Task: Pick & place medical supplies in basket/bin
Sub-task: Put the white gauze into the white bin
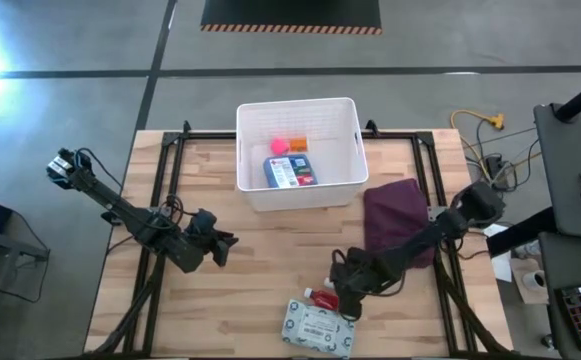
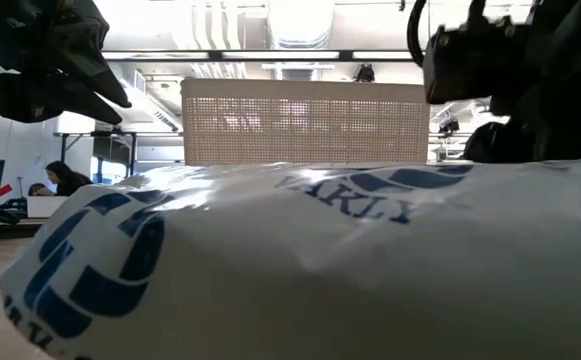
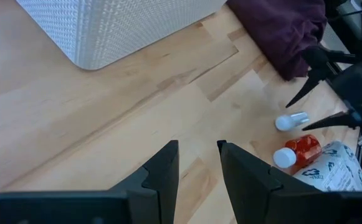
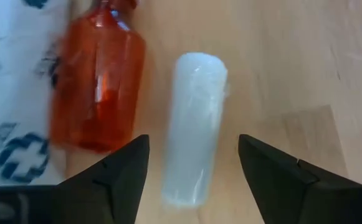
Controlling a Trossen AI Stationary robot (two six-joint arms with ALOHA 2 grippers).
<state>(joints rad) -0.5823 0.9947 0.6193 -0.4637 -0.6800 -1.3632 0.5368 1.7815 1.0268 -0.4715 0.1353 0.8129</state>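
Observation:
A white bottle (image 4: 193, 124) lies on its side on the table, and my right gripper (image 4: 193, 143) is open with a finger on either side of it, touching nothing. A red cylinder with a white cap (image 4: 96, 87) lies beside the bottle, next to the pale green wipes pack (image 1: 318, 328). The white lattice bin (image 1: 298, 150) at the far edge holds the blue-white pouch (image 1: 290, 172), the pink roll (image 1: 278, 146) and the orange piece (image 1: 298, 145). My left gripper (image 3: 197, 162) hovers over bare table left of centre, narrowly open.
A maroon cloth (image 1: 400, 215) lies right of the bin, under my right arm. The wipes pack (image 2: 310, 260) fills the low view near the table's near edge. Bare wood lies between the left gripper and the bin. A person sits far off in the room (image 2: 60, 180).

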